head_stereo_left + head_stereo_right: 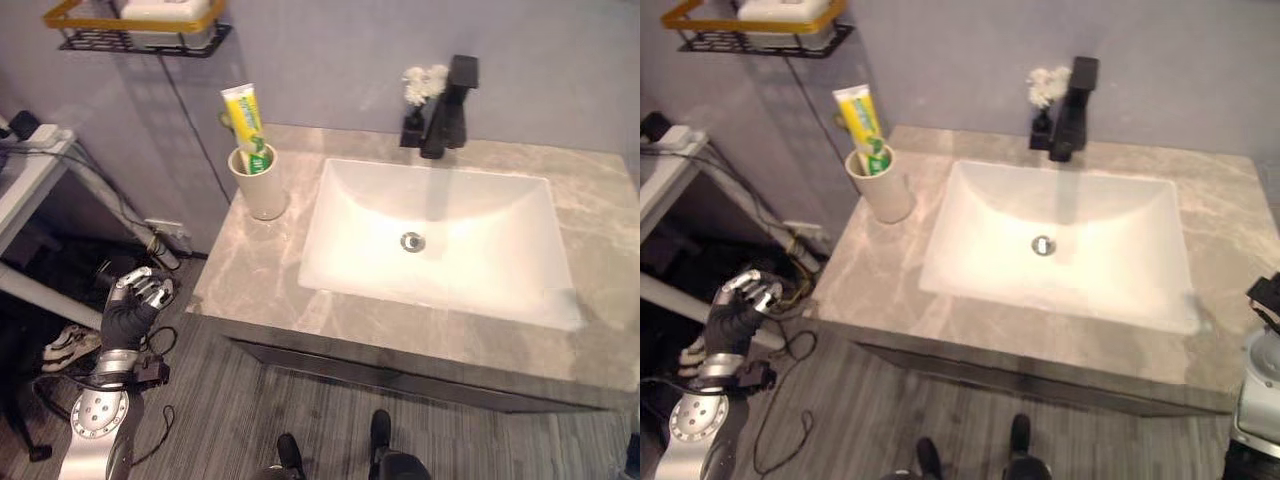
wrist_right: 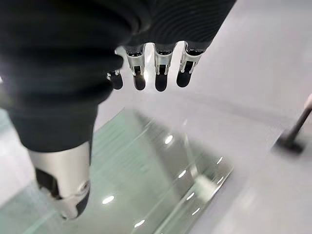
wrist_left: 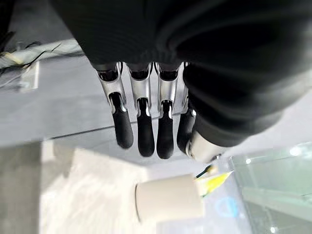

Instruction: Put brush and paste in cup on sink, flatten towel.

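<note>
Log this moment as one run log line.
toothpaste tube: upright in cup | cup: on counter, left of sink basin | left hand: closing, beside counter | right hand: open

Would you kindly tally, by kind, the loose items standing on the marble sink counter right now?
Cream round cups: 1
Yellow-and-green toothpaste tubes, standing in the cup: 1
Small dark vases of white flowers, beside the black faucet: 1
Total: 3
</note>
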